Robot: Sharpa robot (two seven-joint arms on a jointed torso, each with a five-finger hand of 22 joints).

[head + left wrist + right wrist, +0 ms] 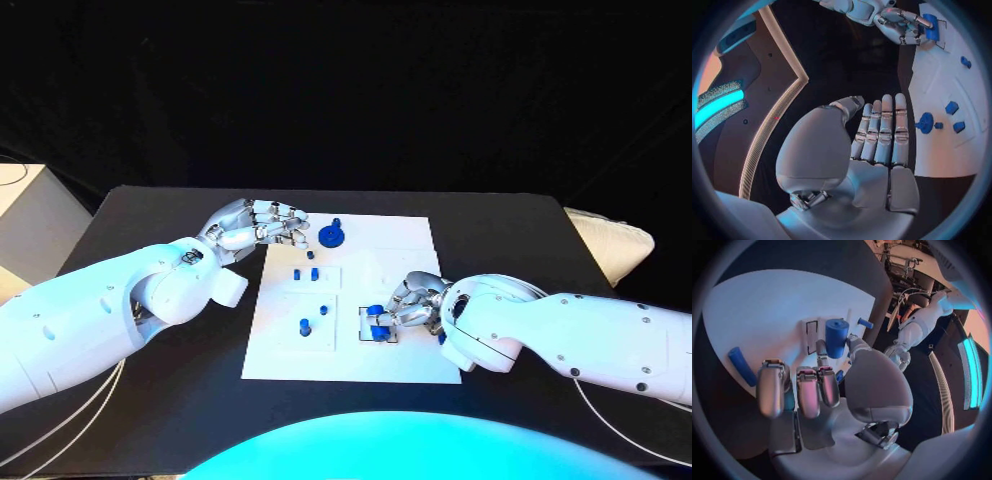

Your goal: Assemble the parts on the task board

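White task board (404, 250) w/ blue parts (306, 326) (black table (159, 215)), silver hands.

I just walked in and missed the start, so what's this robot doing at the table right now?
It is assembling small blue parts on the white task board. The right robot hand is down at the board's near right area, its fingers around an upright blue cylinder. The left robot hand sits at the board's far left corner holding nothing, fingers straight and together, beside a round blue part. More blue pieces lie loose across the board.

Lab: black-draped robot table (173, 300)
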